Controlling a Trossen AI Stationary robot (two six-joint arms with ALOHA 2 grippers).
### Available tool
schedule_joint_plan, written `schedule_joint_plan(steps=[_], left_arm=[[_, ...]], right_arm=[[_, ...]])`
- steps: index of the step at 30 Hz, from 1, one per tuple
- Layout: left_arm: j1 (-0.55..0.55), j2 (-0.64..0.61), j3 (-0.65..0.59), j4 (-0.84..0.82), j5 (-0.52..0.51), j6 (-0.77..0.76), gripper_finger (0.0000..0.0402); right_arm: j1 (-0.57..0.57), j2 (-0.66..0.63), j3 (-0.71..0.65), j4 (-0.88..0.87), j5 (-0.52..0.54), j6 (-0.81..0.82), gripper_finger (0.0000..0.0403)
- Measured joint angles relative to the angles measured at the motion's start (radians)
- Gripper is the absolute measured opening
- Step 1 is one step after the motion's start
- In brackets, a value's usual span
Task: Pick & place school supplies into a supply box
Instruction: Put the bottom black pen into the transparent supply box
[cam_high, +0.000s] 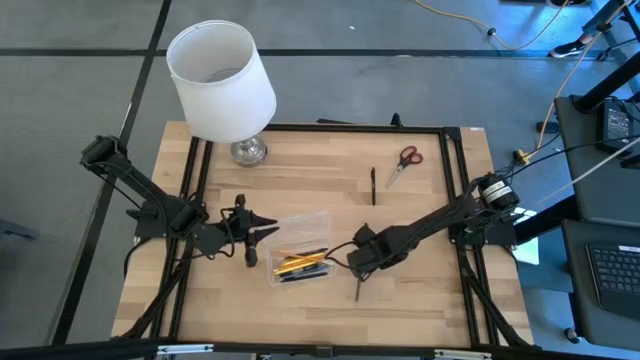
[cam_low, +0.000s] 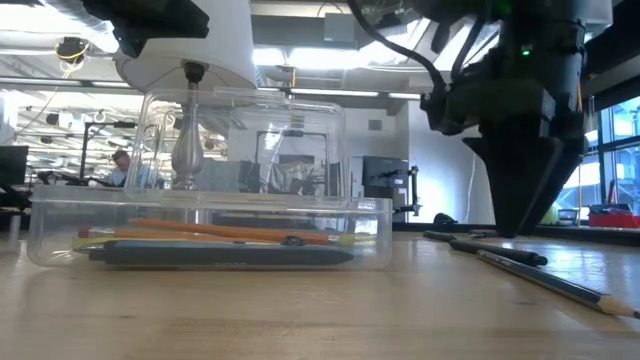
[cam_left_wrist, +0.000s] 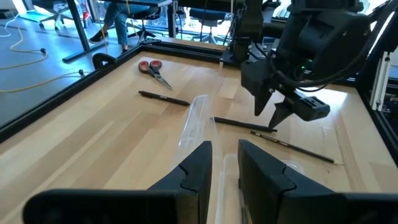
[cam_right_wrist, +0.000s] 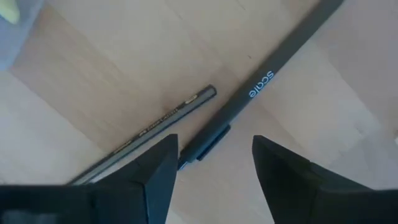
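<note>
we see even, bright light on the table (cam_high: 420, 310) from above, with only soft, short shadows under the arms. in the low view, ceiling strip lights and a window at the right edge glare, leaving the right gripper (cam_low: 520, 215) a dark silhouette; the clear supply box (cam_low: 210, 225) catches pale reflections. the right wrist view is soft, its own fingers (cam_right_wrist: 155, 180) blurred, and the black pen (cam_right_wrist: 273, 78) slightly smeared.
</note>
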Motion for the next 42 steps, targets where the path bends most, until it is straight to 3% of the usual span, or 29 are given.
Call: schedule_joint_plan(steps=[10,20,33,42], left_arm=[[0.000,0.000,0.000,0.000,-0.007,0.000,0.0072],[0.000,0.000,-0.001,0.000,-0.025,0.000,0.0072],[0.000,0.000,-0.001,0.000,-0.026,0.023,0.0072],[0.000,0.000,-0.001,0.000,-0.026,0.034,0.0072]], right_arm=[[0.000,-0.003,-0.107,0.152,0.011,-0.011,0.0210],[0.000,-0.004,-0.113,0.152,0.006,-0.072,0.0207],[0.000,-0.003,-0.113,0.127,-0.011,-0.076,0.0097],[0.000,-0.007,-0.113,0.114,-0.015,-0.100,0.0061]])
